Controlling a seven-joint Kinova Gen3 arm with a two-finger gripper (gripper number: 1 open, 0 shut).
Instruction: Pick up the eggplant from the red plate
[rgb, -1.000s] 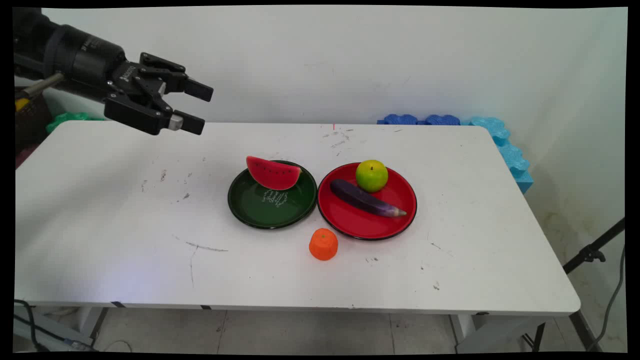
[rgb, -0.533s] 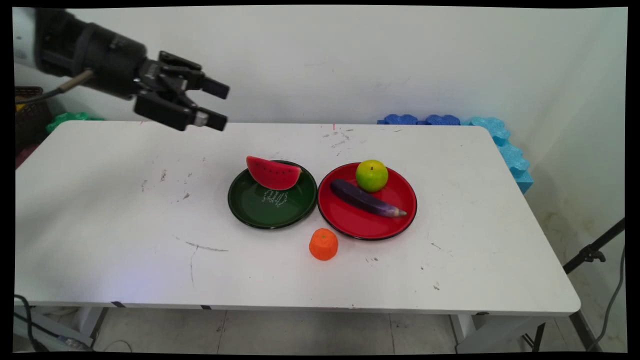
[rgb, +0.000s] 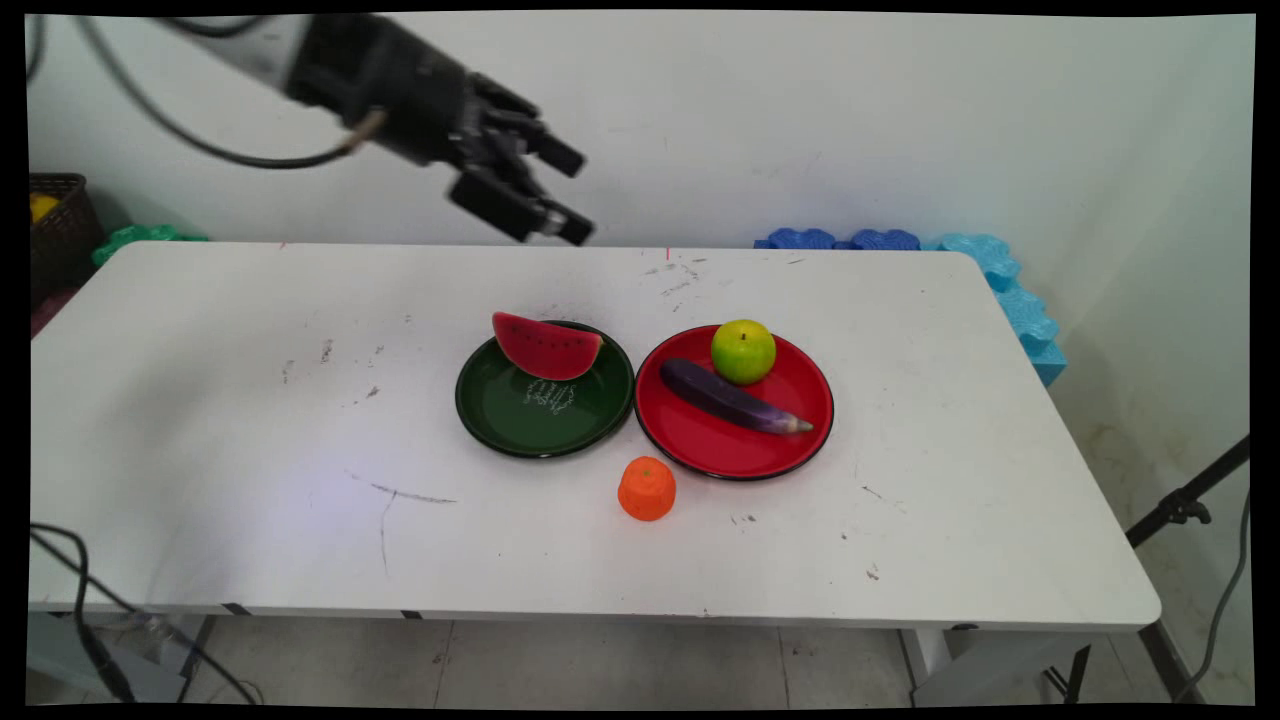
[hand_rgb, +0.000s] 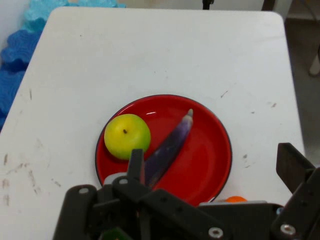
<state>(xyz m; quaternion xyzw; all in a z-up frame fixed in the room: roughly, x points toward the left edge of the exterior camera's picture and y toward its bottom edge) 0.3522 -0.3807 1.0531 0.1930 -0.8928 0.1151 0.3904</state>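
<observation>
My gripper (rgb: 572, 195) hangs open and empty in the air over the table's far side, above and behind the green plate (rgb: 500, 405). A watermelon slice (rgb: 545, 345) leans on that plate's far rim. To its right a red plate (rgb: 740, 445) carries a green apple (rgb: 743, 351) and a purple eggplant (rgb: 728, 396). An orange fruit (rgb: 647, 488) sits on the table in front of the two plates. In the hand view the red plate (hand_rgb: 210, 150), apple (hand_rgb: 127, 136) and eggplant (hand_rgb: 167, 150) lie ahead between the fingers (hand_rgb: 292, 162).
Blue foam mats (rgb: 1000, 280) lean at the table's far right corner. A dark basket (rgb: 55, 225) and something green (rgb: 140, 238) sit off the far left. A black tripod leg (rgb: 1185, 505) stands at the right. Black cables (rgb: 90, 620) hang at the front left.
The gripper has swung right along the table's far side, from the far left corner to above and behind the green plate, staying open. The fruit and plates have not moved.
</observation>
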